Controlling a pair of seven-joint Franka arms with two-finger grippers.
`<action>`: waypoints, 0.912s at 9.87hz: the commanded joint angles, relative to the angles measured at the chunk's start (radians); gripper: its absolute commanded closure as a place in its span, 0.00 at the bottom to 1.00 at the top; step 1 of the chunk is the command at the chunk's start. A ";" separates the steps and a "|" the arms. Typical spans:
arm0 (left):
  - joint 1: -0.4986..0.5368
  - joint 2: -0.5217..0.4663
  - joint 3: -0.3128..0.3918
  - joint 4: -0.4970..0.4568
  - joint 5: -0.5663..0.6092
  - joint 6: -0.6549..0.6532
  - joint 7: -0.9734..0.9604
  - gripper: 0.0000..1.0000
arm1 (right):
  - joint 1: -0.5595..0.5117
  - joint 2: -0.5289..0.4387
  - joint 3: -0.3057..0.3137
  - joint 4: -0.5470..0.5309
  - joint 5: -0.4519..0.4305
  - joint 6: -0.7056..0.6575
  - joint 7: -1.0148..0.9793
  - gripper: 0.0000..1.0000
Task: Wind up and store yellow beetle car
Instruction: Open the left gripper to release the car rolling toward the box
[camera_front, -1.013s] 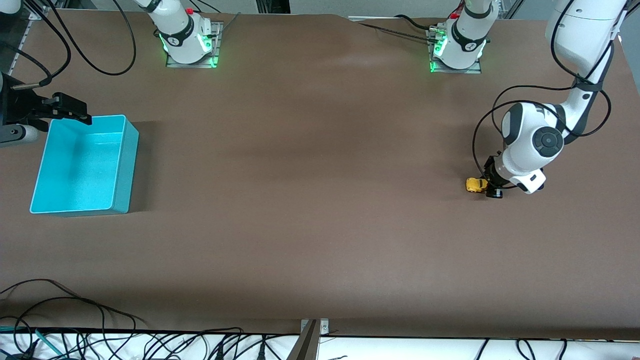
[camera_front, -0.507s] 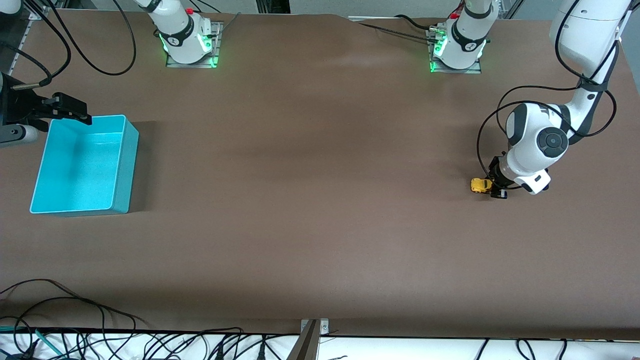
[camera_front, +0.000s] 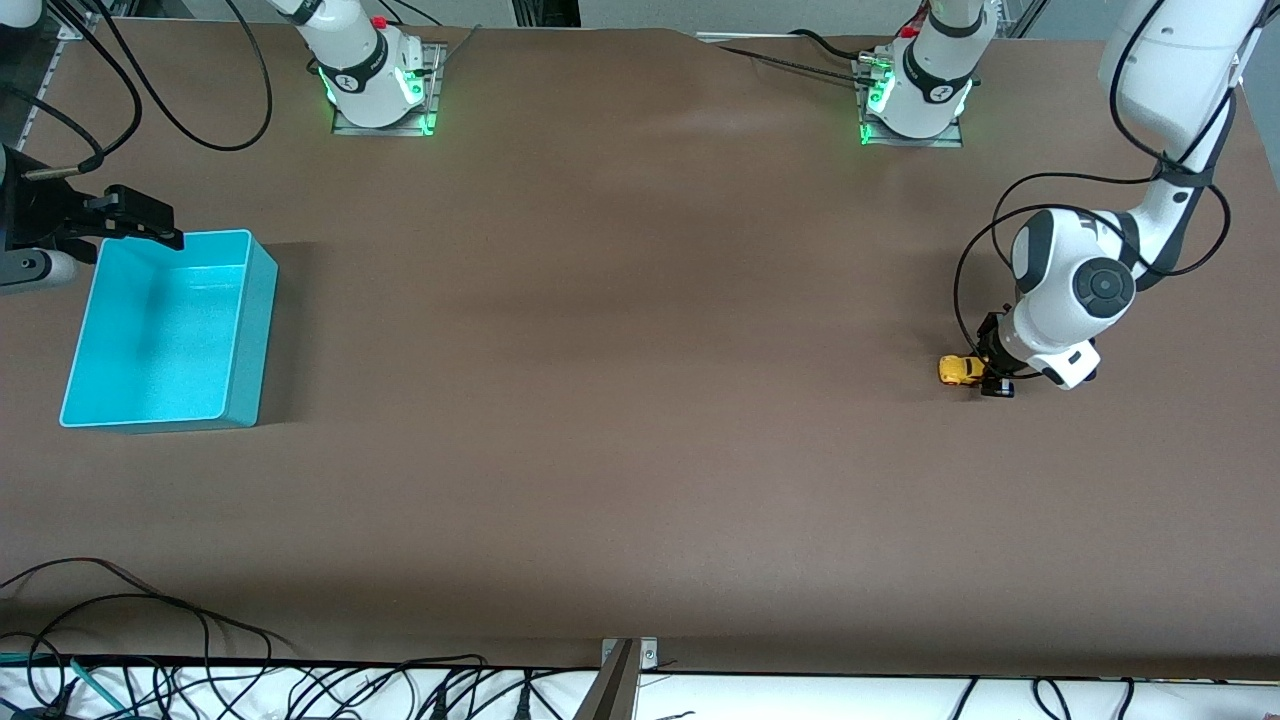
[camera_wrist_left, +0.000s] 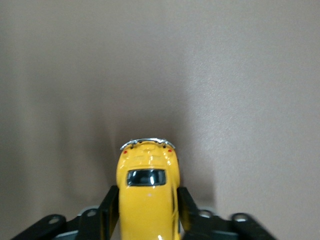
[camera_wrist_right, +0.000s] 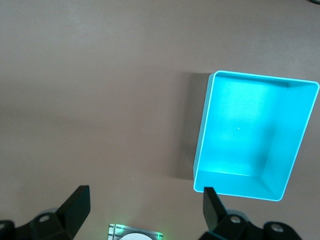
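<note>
Worktop (camera_front: 640, 450) carries the yellow beetle car (camera_front: 957, 370) on its wheels at three o'clock. The left gripper (camera_front: 990, 372) is down around the car; whether its jaws clamp it, I cannot tell. The right gripper (camera_front: 140, 222) waits, jaws wide, at the teal bin's (camera_front: 252, 330) eleven o'clock corner.

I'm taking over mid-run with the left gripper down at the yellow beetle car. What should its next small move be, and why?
Probably finish letting go: ease the left gripper fully open and lift it. The yellow beetle car sits on the brown table, fingers flanking its sides, tail toward the teal bin at the right arm's end. The right gripper waits open near the bin.
</note>
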 joint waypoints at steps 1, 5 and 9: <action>0.010 0.031 0.002 0.021 0.037 0.010 -0.021 0.14 | -0.004 -0.007 -0.001 -0.011 0.015 0.004 -0.017 0.00; 0.008 0.020 0.000 0.021 0.037 0.010 -0.033 0.03 | -0.004 -0.004 -0.001 -0.011 0.015 0.005 -0.017 0.00; -0.004 -0.073 -0.010 0.036 0.043 -0.017 -0.018 0.00 | -0.003 -0.002 -0.001 -0.011 0.015 0.007 -0.017 0.00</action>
